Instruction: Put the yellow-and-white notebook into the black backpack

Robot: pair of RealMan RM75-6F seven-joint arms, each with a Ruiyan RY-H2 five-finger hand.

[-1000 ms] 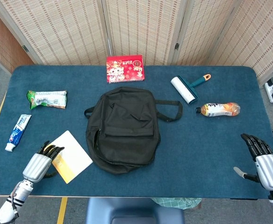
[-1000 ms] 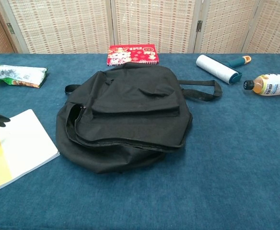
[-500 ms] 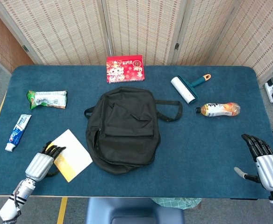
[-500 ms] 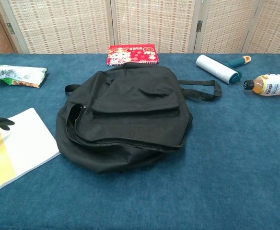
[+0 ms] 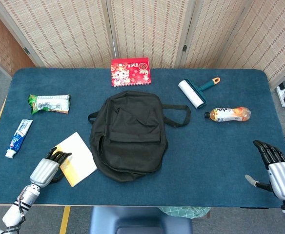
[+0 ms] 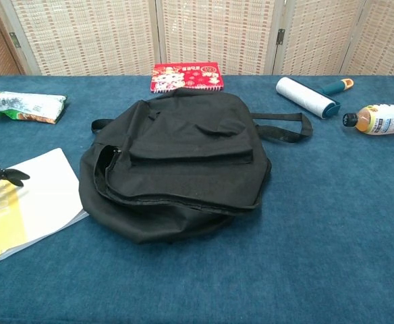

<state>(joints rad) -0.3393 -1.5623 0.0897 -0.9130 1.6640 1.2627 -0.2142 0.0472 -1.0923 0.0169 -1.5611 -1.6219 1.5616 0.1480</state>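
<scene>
left hand (image 5: 49,167): low at near table edge, knuckles up, dark fingers (image 5: 60,157) flat on yellow end of notebook (image 5: 77,158), sliding it | black backpack (image 5: 129,134): flat, just right of those fingertips, touching notebook's white edge | right hand (image 5: 274,168): far right, upright, fingers spread, holding nothing

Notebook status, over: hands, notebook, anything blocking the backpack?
Left hand fingers on the notebook, not gripping it. Right hand open, idle at the table edge. Notebook flat, touching the black backpack. Nothing in the way; bag opening visibly open.
</scene>
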